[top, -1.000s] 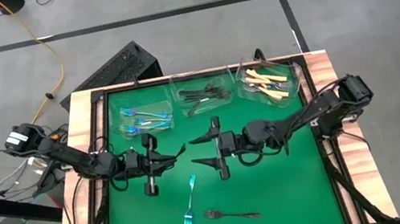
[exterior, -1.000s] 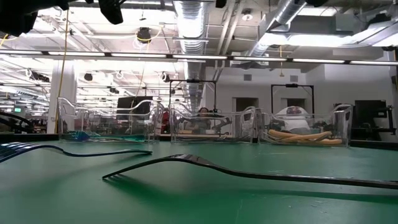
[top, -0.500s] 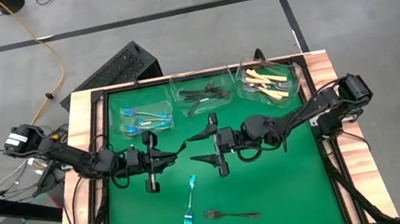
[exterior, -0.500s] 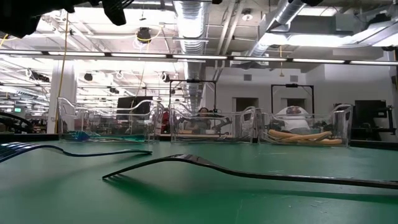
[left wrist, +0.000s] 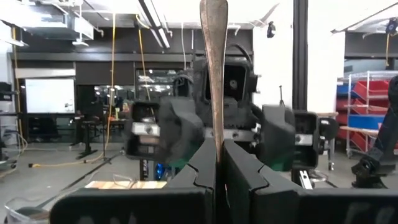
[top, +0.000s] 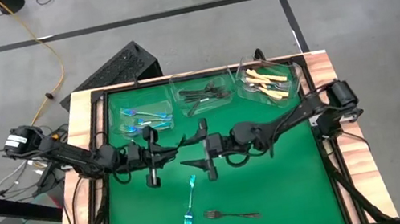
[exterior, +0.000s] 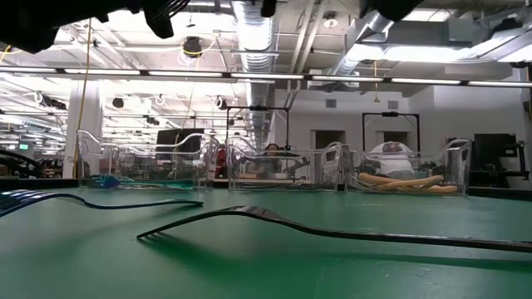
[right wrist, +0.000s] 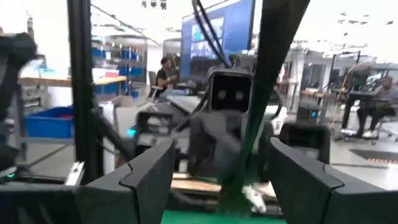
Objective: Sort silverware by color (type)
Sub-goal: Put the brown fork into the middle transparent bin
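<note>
Clamping a dark fork, left tool, plain only from its wrist.

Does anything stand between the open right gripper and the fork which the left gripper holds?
Nothing visible does. The left gripper is shut on the fork, and the right gripper, jaws open, faces it directly. Between them the high view shows only open space above the green mat.

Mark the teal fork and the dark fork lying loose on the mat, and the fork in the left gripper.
teal fork (top: 190,201), high view, middle of its handle.
dark fork (top: 232,215), high view, middle of its handle.
held fork (left wrist: 214,68), left wrist view, its handle above the shut fingers.
</note>
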Robot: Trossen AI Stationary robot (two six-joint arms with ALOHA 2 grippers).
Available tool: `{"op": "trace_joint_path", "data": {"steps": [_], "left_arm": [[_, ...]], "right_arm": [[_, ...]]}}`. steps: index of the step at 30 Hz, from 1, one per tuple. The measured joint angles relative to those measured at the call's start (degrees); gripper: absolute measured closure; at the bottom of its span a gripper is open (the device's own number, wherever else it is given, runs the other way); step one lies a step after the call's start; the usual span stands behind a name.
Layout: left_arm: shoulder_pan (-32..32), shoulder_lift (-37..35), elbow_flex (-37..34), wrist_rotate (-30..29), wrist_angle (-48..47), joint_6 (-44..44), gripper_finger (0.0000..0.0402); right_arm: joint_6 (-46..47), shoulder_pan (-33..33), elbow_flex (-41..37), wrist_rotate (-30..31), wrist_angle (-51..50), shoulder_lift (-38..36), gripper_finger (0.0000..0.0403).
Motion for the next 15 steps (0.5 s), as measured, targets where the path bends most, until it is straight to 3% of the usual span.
{"op": "trace_joint_path", "data": {"steps": [11,15], "left_arm": [[-0.54,0.01,0.00,-0.21,-1.79,0.58,0.0401],[-0.52,0.02,0.00,-0.52,-1.59,0.60,0.0401]], "right_arm": [[-4.31,-0.26,4.17,1.59,-4.13,0.16,0.0134],[-3.33,-0.59,4.29,1.75,-4.11,0.06,0.0154]]}}
